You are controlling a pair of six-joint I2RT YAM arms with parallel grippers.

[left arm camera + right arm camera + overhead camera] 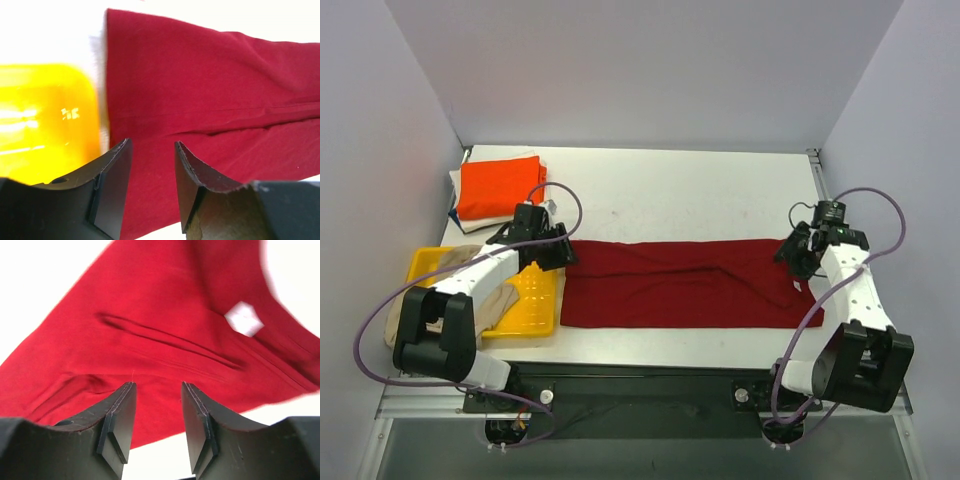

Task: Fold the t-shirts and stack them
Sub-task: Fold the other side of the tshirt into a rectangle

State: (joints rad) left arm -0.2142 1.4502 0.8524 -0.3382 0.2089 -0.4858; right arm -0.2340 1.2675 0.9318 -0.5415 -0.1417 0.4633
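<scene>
A dark red t-shirt (685, 283) lies folded into a long flat band across the middle of the table. My left gripper (560, 250) is at its left end, jaws open with a gap and nothing between them; under it the left wrist view shows the red cloth (200, 85). My right gripper (797, 255) is at the shirt's right end, open and empty above the cloth (165, 335), where a white label (243, 319) shows. A folded bright orange t-shirt (498, 185) tops a stack at the back left. A beige t-shirt (495, 305) lies partly in the tray.
A yellow plastic tray (535, 300) sits at the left, close to the red shirt's left edge and seen beside it (45, 115) from the left wrist. White and blue cloth edges (457, 205) stick out under the orange shirt. Walls close in the table on three sides.
</scene>
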